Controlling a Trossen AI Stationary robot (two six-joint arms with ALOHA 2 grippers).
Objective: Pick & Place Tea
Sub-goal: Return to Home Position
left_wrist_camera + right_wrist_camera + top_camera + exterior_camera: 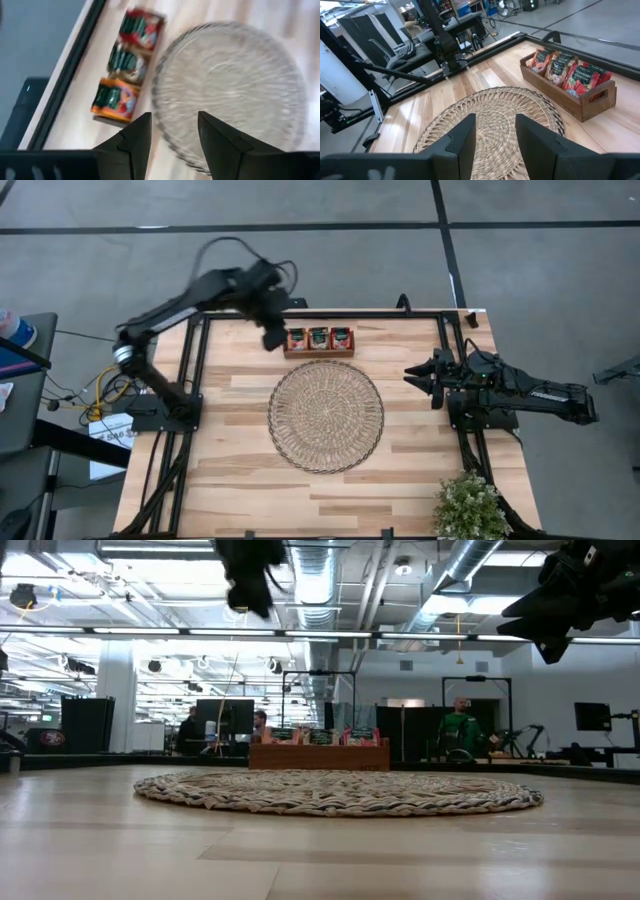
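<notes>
Tea sachets point(318, 337) all stand in the wooden organizer tray point(318, 354) at the tabletop's far edge; none shows on the woven mat point(325, 416).

Sorting looks finished, so the step in hand is judged to be parking the arms. The left gripper point(272, 335) hangs above the tabletop point(240, 480) just beside the tray's left end, its fingers point(140, 137) parted a moderate way and holding nothing. The right gripper point(420, 377) waits at the right edge, fingers likewise apart and empty. The next move calls for swinging the left arm toward its base without clipping the black frame rail point(196, 370). Room is ample over the mat. The potted plant point(470, 505) sits in the right corner farthest from the tray, well apart from both arms.
</notes>
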